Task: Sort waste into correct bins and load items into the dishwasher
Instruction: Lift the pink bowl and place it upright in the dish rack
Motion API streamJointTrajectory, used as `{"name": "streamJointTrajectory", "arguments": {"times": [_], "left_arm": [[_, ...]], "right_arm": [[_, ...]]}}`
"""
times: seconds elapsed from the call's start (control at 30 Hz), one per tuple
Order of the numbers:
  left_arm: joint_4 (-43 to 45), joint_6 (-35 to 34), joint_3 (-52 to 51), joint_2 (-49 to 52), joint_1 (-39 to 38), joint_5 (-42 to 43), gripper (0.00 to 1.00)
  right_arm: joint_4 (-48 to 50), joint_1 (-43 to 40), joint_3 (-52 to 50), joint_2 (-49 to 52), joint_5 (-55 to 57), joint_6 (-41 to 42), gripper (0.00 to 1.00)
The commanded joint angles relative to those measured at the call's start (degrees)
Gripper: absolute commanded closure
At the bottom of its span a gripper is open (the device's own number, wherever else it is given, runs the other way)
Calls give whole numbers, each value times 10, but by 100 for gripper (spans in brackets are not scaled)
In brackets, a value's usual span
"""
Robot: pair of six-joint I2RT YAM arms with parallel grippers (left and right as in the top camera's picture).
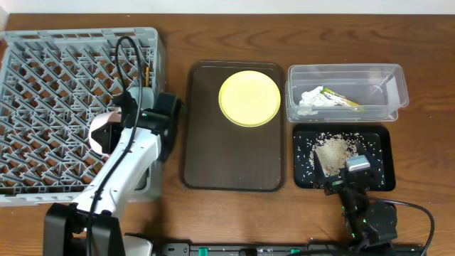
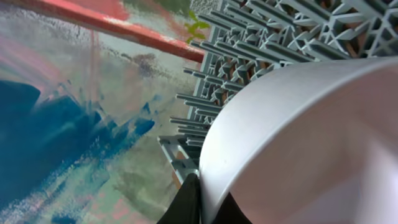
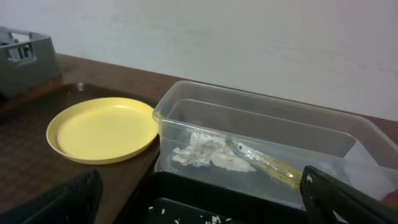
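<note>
My left gripper (image 1: 117, 126) reaches over the grey lattice dishwasher rack (image 1: 50, 92), shut on the rim of a white bowl (image 1: 104, 135). In the left wrist view the bowl (image 2: 298, 143) fills the right side, tilted on edge against the rack's prongs (image 2: 273, 37), with my left gripper (image 2: 205, 200) pinching its rim. The yellow plate (image 1: 249, 98) lies on the brown tray (image 1: 231, 160). The clear tub (image 1: 391, 89) holds the crumpled tissue (image 1: 311, 97) and the yellow-green wrapper (image 1: 343, 100). Rice crumbs (image 1: 333, 151) lie in the black tray (image 1: 380, 160). My right gripper (image 1: 350, 173) hovers open over that tray's near edge, empty.
From the right wrist, the open right gripper (image 3: 205, 210) faces the clear tub (image 3: 267, 118), with the yellow plate (image 3: 102, 129) to its left and the black tray's rim (image 3: 186, 186) just below. A pale wall stands behind the table. The rack's corner (image 3: 25, 59) shows far left.
</note>
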Motion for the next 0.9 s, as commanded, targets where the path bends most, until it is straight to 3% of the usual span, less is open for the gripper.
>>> {"name": "streamJointTrajectory", "arguments": {"times": [0.0,0.27,0.57,0.87], "left_arm": [[1,8,3,6,-3,64,94],[-8,8,3,6,-8,66,94],[-49,-51,-2,7,-12,136,94],[-66,-50,-2,7,-12,244,90]], "right_arm": [[-1,-2,-2,-3,-2,-6,1],[-1,-2,-2,-3,-2,-6,1],[-1,-2,-2,-3,-2,-6,1],[-1,-2,-2,-3,-2,-6,1]]}}
